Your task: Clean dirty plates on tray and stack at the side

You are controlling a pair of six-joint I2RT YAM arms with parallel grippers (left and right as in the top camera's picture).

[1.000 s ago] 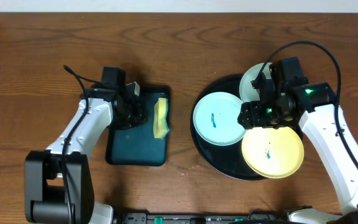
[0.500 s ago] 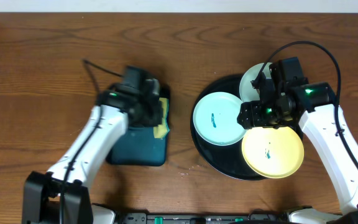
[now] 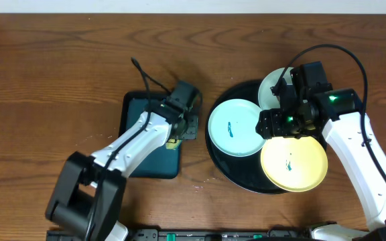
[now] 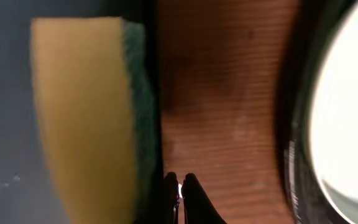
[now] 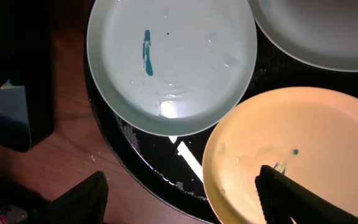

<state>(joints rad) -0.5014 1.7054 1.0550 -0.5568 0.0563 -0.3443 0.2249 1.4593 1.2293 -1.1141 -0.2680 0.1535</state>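
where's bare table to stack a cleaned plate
Widest bare wood is left of the teal tray, out to the table edge. A long strip runs along the far edge behind both trays. The gap between teal tray and black tray is narrow, with the left gripper over it. The black tray is crowded with three plates.

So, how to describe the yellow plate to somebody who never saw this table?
On the right half of the wooden table lies a large black tray with three plates. The pale yellow plate sits at its front right edge; the aqua plate and the white plate beside it have no yellow colour.
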